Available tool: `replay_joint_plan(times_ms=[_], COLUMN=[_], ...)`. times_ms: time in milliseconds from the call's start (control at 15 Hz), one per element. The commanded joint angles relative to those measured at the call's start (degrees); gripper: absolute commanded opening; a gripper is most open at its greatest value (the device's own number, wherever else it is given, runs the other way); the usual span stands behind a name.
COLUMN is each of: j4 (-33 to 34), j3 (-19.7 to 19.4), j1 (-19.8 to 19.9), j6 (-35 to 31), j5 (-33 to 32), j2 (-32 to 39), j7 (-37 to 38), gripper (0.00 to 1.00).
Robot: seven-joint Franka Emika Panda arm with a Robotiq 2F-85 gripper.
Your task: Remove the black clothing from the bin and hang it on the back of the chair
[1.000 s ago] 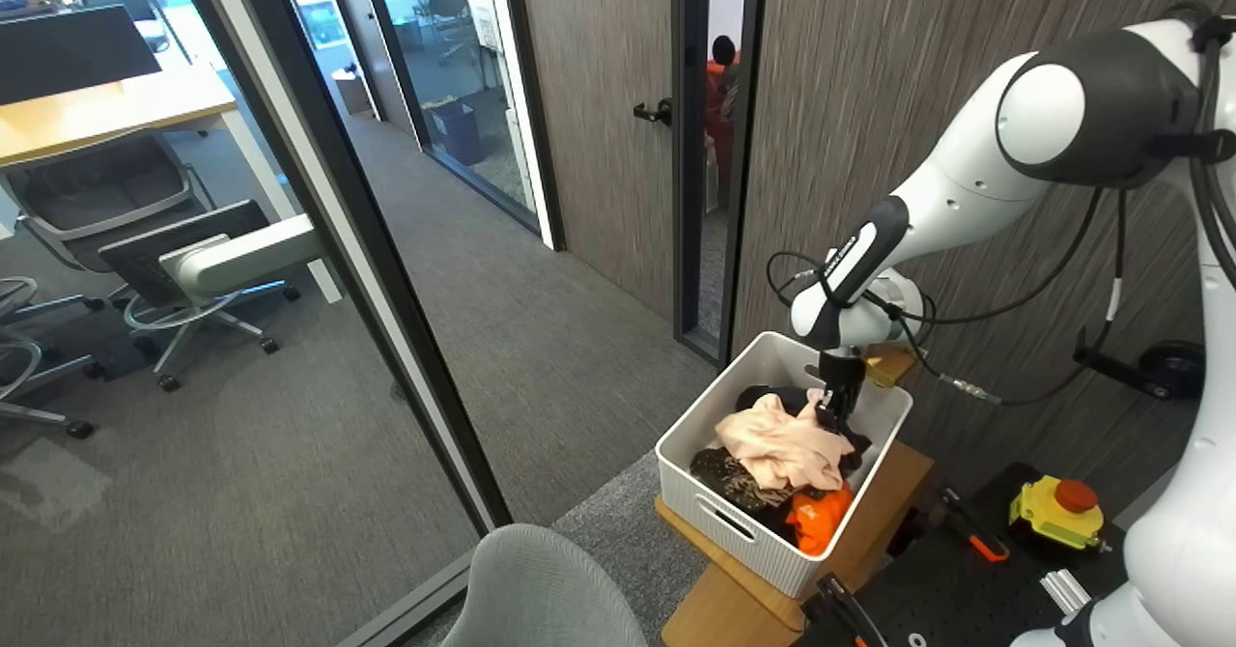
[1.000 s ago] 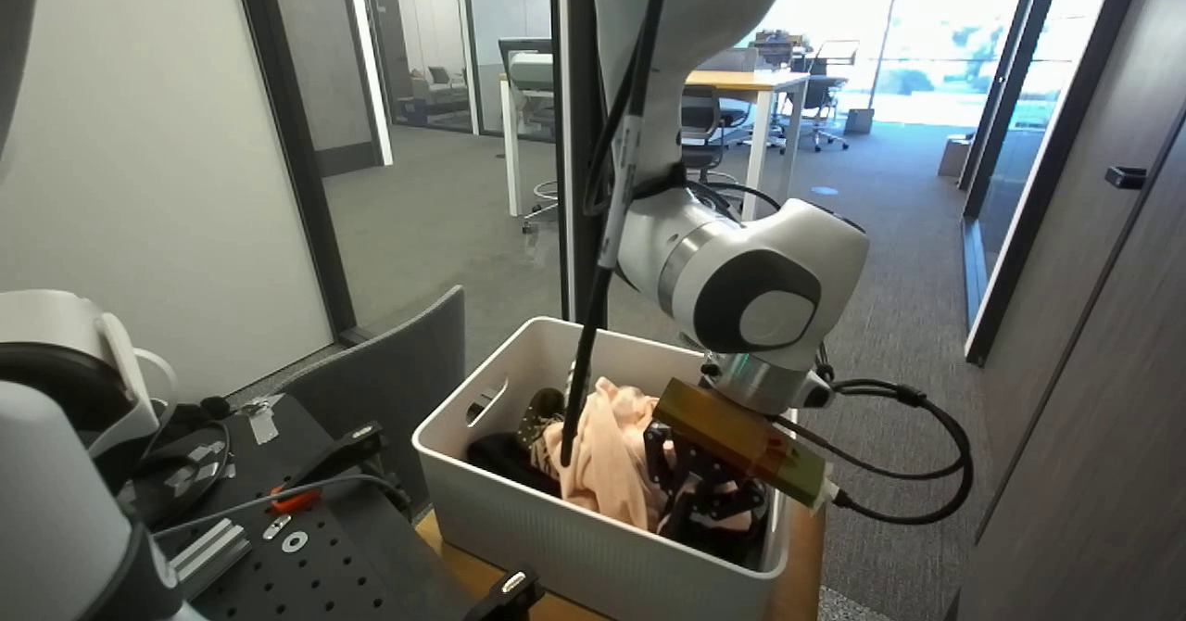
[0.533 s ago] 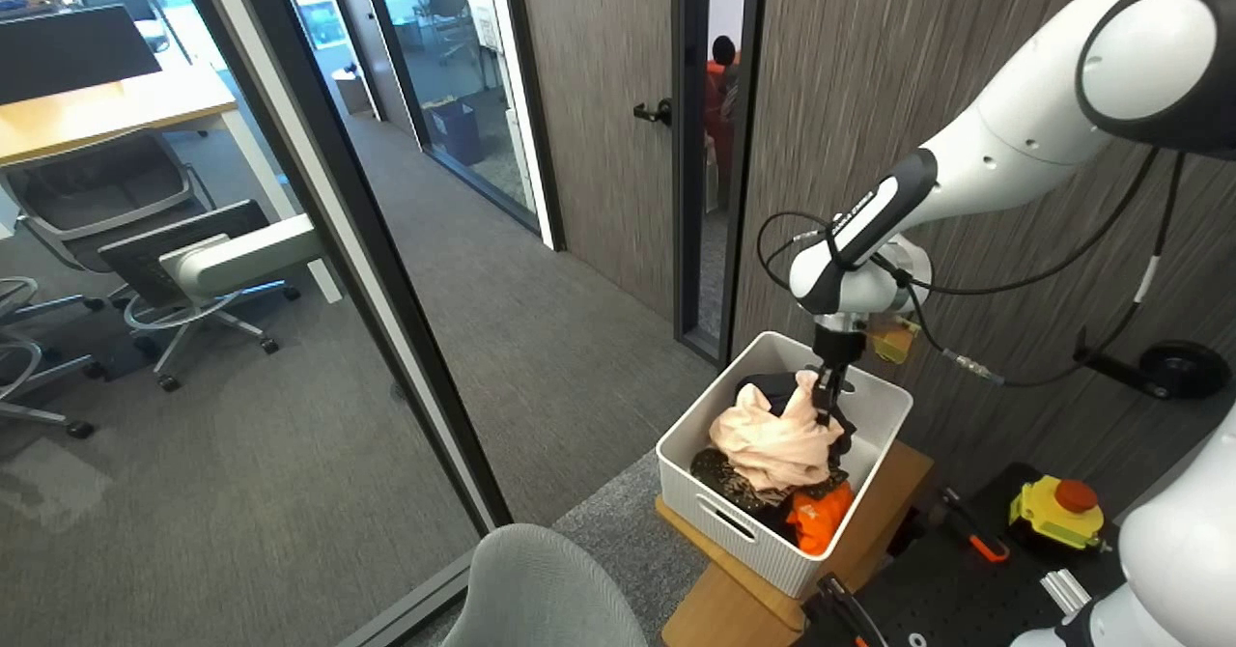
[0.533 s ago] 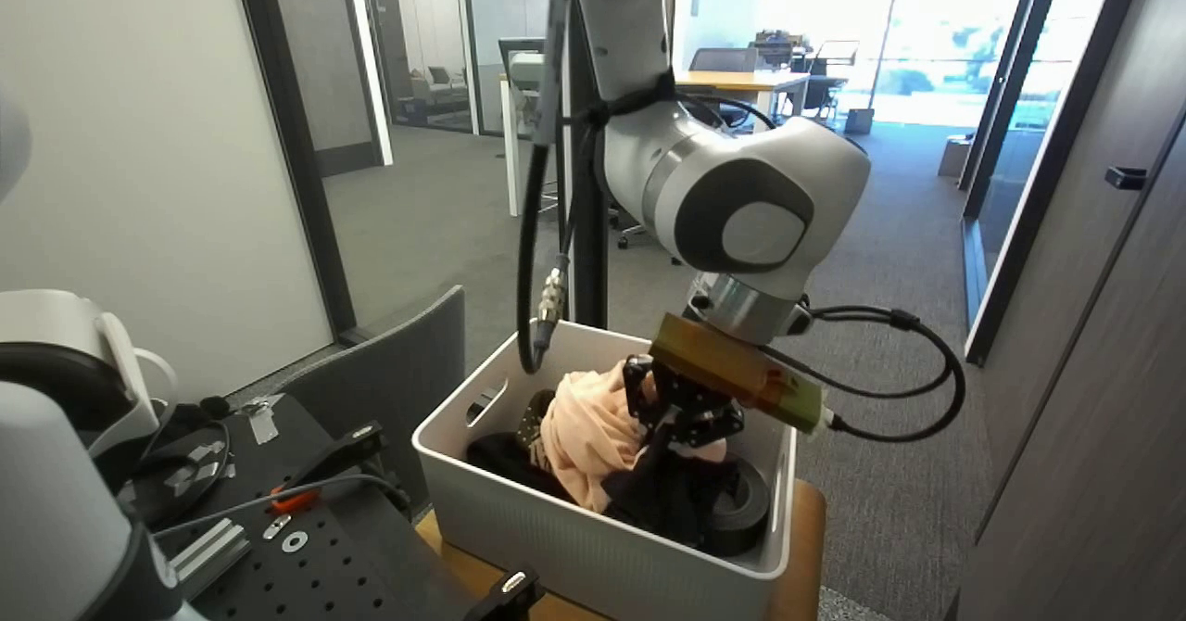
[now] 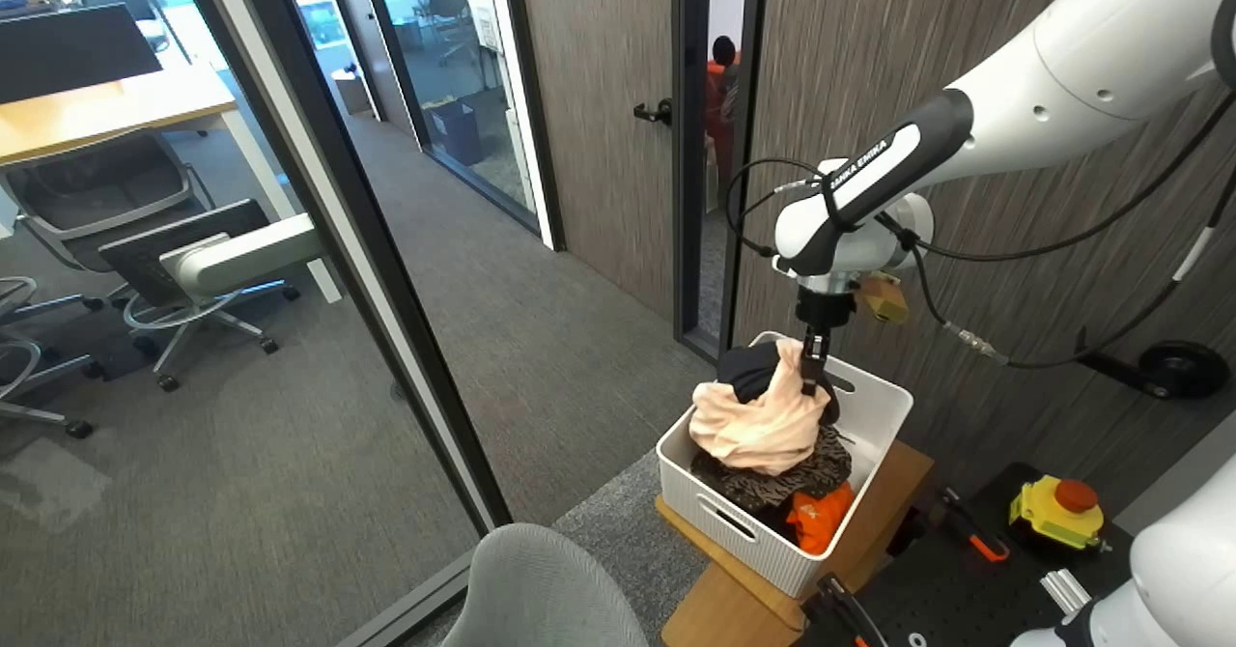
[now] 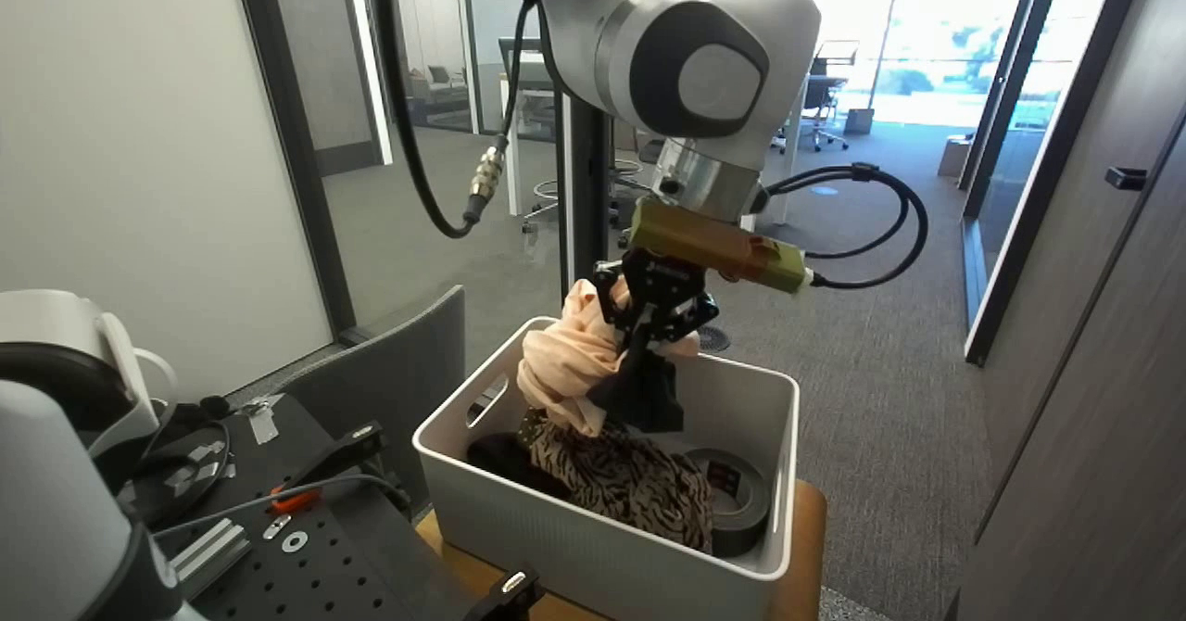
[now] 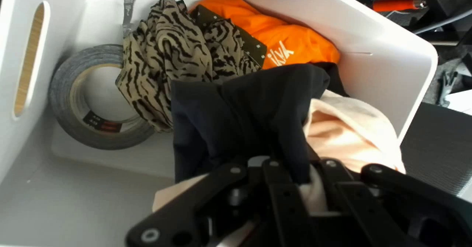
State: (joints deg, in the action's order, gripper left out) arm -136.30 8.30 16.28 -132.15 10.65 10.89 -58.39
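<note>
Rounded grey chair backrest [image 6: 403,375], lower left of frame: hanging not yet done. White rectangular plastic bin [image 6: 556,544], lower centre: removal judged part done. Creased peach cloth [image 6: 565,366], soft black fabric garment [image 6: 649,397], centre, over bin: both pinched by jaws.

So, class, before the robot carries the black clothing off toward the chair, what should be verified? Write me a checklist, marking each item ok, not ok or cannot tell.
1. Grip on the black clothing: ok, the tool is shut on it.
2. Only that garment at the tool: not ok, the peach cloth is bunched there too.
3. Clearance over the rim of the bin: not ok, the hanging fabric is still below it.
4. An orange cloth and a tape roll lying inside the bin: ok.
5. Sight of the chair: ok, its grey back shows in both exterior views.
</note>
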Motion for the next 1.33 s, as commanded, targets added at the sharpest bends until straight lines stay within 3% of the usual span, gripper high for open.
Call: replay_joint_plan(times_ms=[0,333,667,1067,1267], j4=[-2.0,-7.5,-14.4,-20.5,-21.7], j3=[-3.0,-3.4,-4.3,-7.0,-6.3], j1=[-5.0,-9.5,-12.7,-11.9,-10.1], j6=[4.1,-1.0,-18.3,-39.2,-45.1], j5=[-3.0,-6.5,-16.5,-30.1,-29.3], j2=[-4.3,-6.5,-5.6,-3.3,-1.3], j7=[-3.9,-13.0,-11.4,-14.3,-17.9], gripper=[0.10,0.10,0.11,0.11,0.11])
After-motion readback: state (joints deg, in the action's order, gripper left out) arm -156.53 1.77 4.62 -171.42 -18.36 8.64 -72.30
